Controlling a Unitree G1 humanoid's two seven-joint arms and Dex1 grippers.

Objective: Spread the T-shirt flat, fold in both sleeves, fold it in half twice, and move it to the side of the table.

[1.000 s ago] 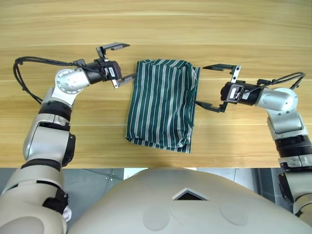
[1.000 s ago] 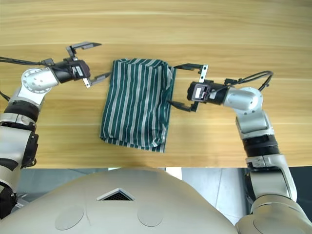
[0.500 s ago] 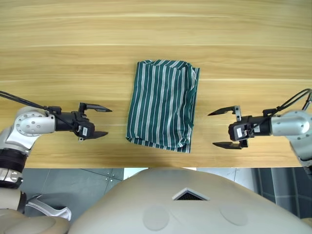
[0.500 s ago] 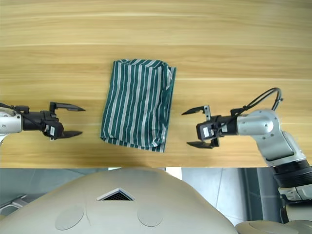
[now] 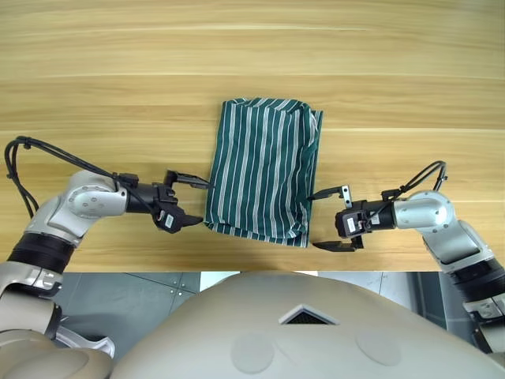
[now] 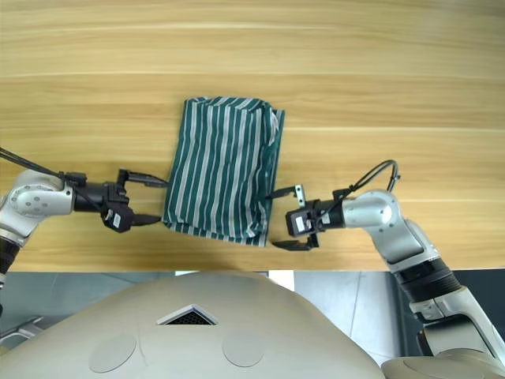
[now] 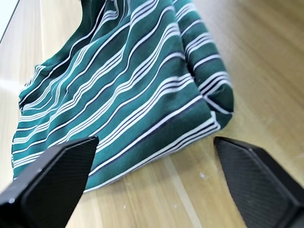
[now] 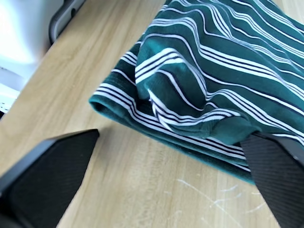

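The green T-shirt with white stripes point(image 5: 264, 170) lies folded into a narrow rectangle in the middle of the wooden table point(image 5: 410, 87). My left gripper point(image 5: 192, 201) is open at the shirt's near left corner, low over the table, its fingertips level with the hem. My right gripper point(image 5: 325, 219) is open at the near right corner, one finger touching the shirt's edge. The left wrist view has the layered hem point(image 7: 142, 118) between the two fingers point(image 7: 52, 175). In the right wrist view the bunched folded corner point(image 8: 190, 104) sits just ahead of the open fingers point(image 8: 47, 166).
The table's front edge point(image 5: 237, 272) runs just in front of both grippers. Bare wood extends far to the left, right and back of the shirt. A light-coloured object point(image 8: 28, 28) shows beyond the table edge in the right wrist view.
Both arms drew back from the shirt's far corners toward the front edge, then moved inward. They now sit at its near corners. Both grippers stayed open and the shirt has not moved.
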